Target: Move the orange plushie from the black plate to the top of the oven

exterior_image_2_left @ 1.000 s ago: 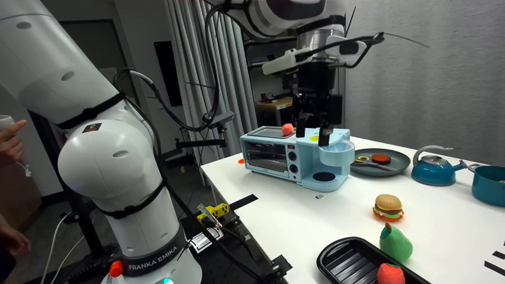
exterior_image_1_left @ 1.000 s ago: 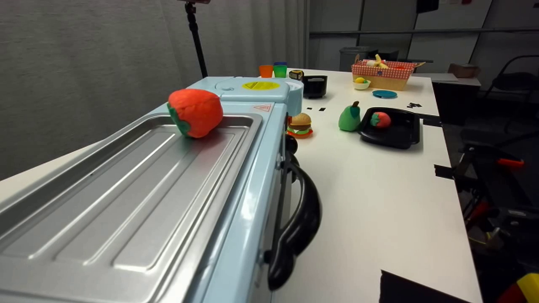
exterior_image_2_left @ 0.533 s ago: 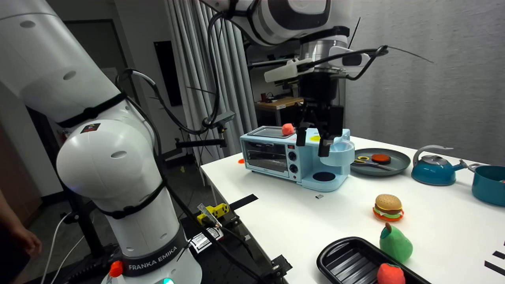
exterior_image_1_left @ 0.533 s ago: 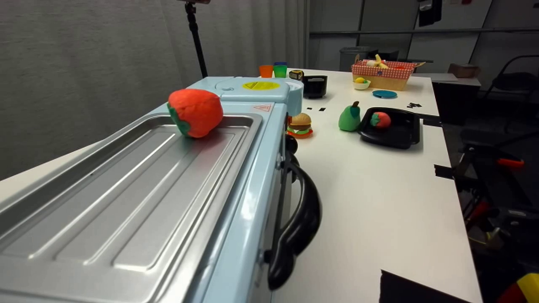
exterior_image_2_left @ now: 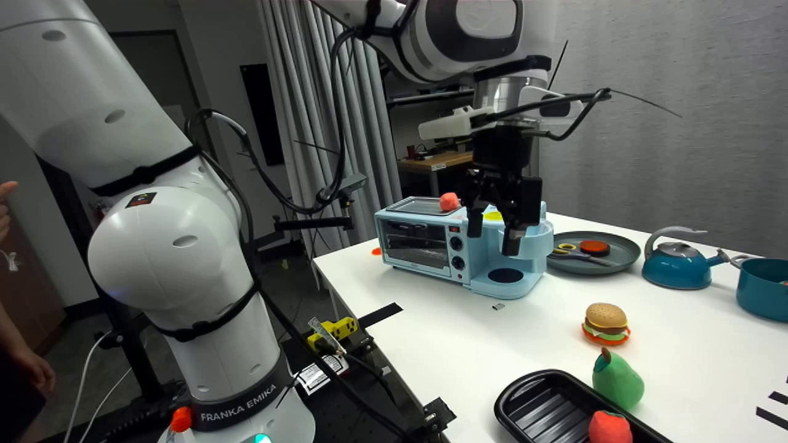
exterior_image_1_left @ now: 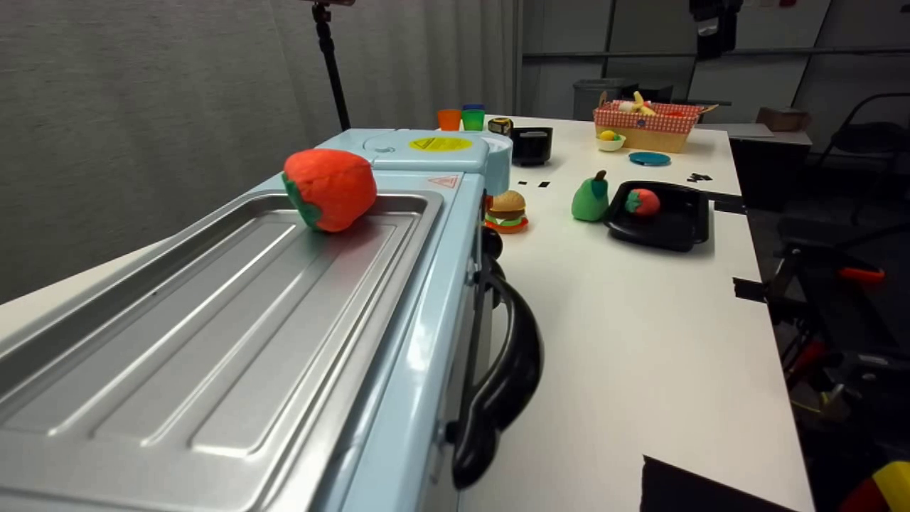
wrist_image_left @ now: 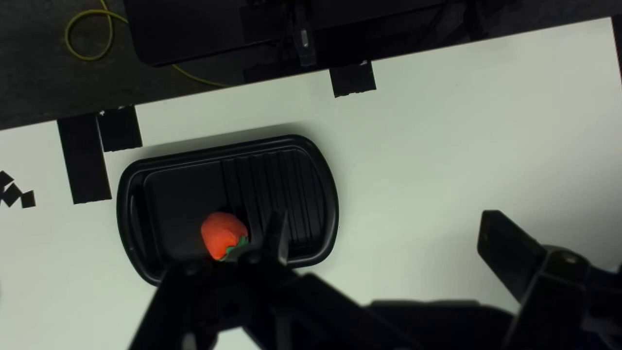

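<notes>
The orange plushie with a green leafy end lies in the black plate. In an exterior view the plushie and plate are cut by the bottom edge. In the wrist view the plushie sits left of the gripper, its leafy end partly covered by a finger. The gripper is open, fingers wide apart with nothing between them, high above the table. The pale-blue oven has a grooved metal top; it stands behind the gripper in an exterior view.
A near-identical orange-red plush sits on the oven's metal top. A green pear plush stands against the plate and a toy burger lies near it. A grey pan, teal kettle and teal pot stand farther along the table.
The gripper has come lower and shifted slightly right in an exterior view, staying open. The plushie, plate and oven have not moved. A person's hand has moved at the left edge.
</notes>
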Tool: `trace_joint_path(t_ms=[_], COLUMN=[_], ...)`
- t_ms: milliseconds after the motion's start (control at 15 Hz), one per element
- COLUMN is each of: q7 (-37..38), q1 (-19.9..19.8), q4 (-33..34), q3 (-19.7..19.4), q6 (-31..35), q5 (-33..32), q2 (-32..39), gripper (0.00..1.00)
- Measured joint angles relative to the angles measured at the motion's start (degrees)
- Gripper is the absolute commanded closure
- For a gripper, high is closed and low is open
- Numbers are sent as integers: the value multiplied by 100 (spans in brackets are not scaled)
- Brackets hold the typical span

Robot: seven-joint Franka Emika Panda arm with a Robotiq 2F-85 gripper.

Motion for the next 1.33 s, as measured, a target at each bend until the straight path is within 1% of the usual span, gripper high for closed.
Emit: trace_joint_path(t_ms=[333,667,933,1333], q7=[5,-10,-164,-379], q1=[-166,-341,-492,-612], q4=[-43,-44,-56,-53], q3=[-151,-400,-596,-673], q6=[780,1455,1934,2754], q5=[-38,-33,25,0], q2=[695,1350,1843,2632], gripper=[0,0,0,0])
